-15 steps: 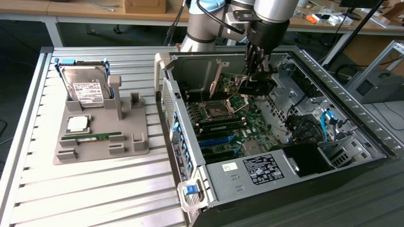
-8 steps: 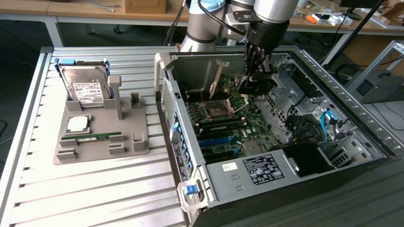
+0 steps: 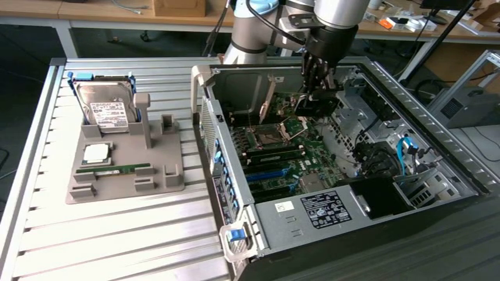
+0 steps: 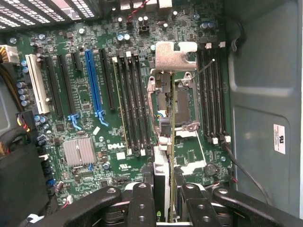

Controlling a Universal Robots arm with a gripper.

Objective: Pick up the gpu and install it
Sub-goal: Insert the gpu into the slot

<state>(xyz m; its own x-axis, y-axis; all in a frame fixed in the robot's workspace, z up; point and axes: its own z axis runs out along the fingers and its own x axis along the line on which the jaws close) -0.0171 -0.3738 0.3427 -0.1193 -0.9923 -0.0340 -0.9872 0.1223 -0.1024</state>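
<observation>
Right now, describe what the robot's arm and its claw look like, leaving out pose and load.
The arm is made of silver-grey round tube segments with a light blue cap at a joint, and a black cable runs along it. Below the wrist it narrows into a black cylindrical body. The claw is black, with slim dark fingers built of linked bars fastened by round silver screws, as the wrist view shows.

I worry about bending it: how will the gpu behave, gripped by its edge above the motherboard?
The gpu is a thin card seen edge-on, so probably light and stiff, yet fragile. Held in the gripper by its narrow edge, it might tilt.
</observation>
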